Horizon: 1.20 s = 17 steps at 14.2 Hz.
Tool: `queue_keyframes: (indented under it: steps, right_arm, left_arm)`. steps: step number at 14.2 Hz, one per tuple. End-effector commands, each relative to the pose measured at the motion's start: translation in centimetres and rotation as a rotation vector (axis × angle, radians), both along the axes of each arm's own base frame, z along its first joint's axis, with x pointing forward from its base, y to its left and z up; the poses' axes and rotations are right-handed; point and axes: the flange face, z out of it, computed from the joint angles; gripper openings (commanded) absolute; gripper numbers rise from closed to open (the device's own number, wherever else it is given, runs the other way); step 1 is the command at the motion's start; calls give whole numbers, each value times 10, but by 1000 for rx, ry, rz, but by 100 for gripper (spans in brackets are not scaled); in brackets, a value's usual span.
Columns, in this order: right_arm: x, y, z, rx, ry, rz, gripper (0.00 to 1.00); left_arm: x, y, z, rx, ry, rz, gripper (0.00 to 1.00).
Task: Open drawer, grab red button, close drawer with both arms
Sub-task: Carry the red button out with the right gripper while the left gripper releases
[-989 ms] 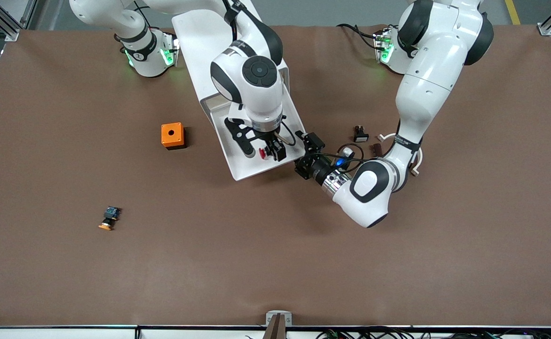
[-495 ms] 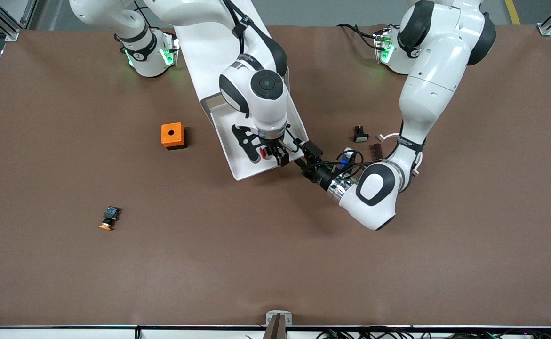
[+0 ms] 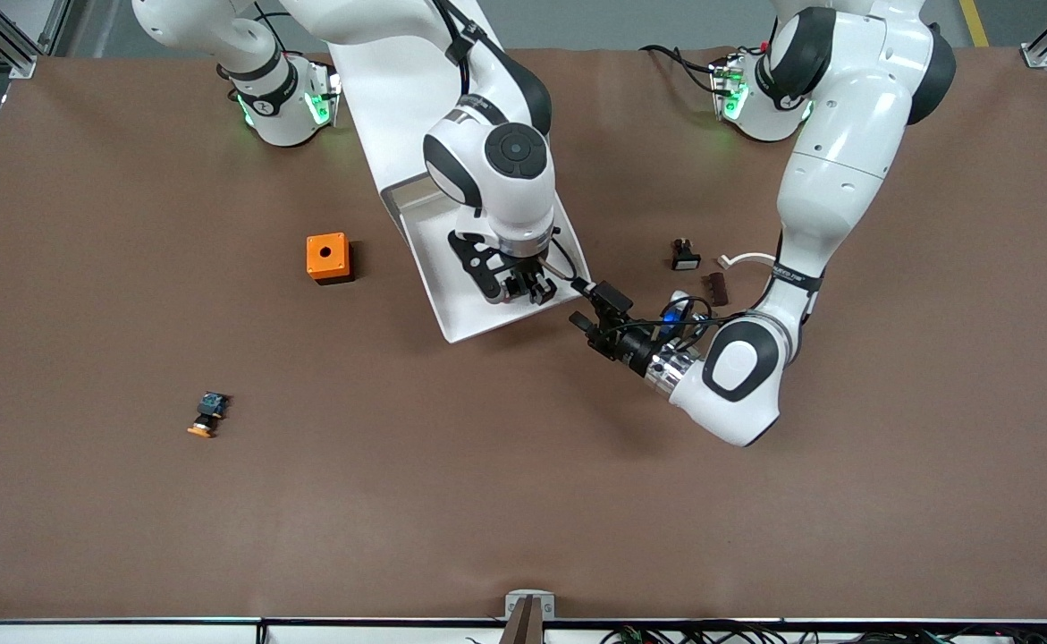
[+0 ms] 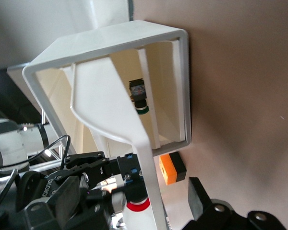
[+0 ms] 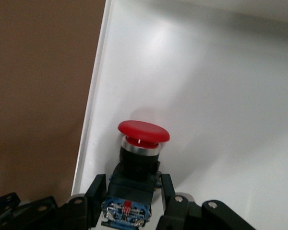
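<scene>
A matte brown worktop (image 3: 523,501) carries a smooth white plastic cabinet (image 3: 389,98), boxy and set at an angle. Its drawer (image 3: 465,317) — a wide, shallow white tray with a low rim — stands pulled out toward the front camera.

The right pincer (image 3: 523,288) is down inside the tray, and its black fingers (image 5: 169,188) are closed on the black body of the button (image 5: 140,143). The button has a glossy round red mushroom cap, a thin silvery collar under it and a bluish end between the fingers; it lies in the tray close to the side wall.

The left pincer (image 3: 596,309) hovers well above the table, just beside the drawer's front corner toward the left arm's end of the worktop, its black fingers spread apart and holding nothing. The left wrist view looks into the cabinet's empty slot, where a small dark part with a green ring (image 4: 139,96) sits on a lower level.

An orange cube (image 3: 327,257) with a round hole in its top stands beside the drawer toward the right arm's end. An orange-capped button (image 3: 207,415) lies on its side nearer the front camera. A few small dark and white parts (image 3: 697,264) lie near the left arm. No writing can be read anywhere
</scene>
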Motion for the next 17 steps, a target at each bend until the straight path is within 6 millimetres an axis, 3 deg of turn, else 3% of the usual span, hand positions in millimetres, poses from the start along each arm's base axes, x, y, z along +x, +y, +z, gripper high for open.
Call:
queue_keyframes:
  steps: [1,4,7,9,12,15,17]
  right_arm:
    - [-10,13,3,-1,1,6,4]
    - [-2,6,13,4,-4,17,0]
    - [27,-23,41,-41,41,189,0]
    - [57,-68,74,-49,63,354,0]
    - [104,-140,100,-35,50,539,0]
    - [153,-213,98,-26,16,627,0]
    - [174,-254,88,-28,6,695,0]
  left_arm:
    - [1,-1,10,-100,-183,-86,99]
    - [14,3,27,-269,-455,-191,99]
    - [15,4,49,-396,-686,-332,99]
    - [22,8,66,-447,-854,-427,99]
    - [35,10,99,-440,-1110,-578,99]
    - [43,-7,121,-329,-1303,-722,99]
    - [44,-27,136,-238,-1438,-837,99]
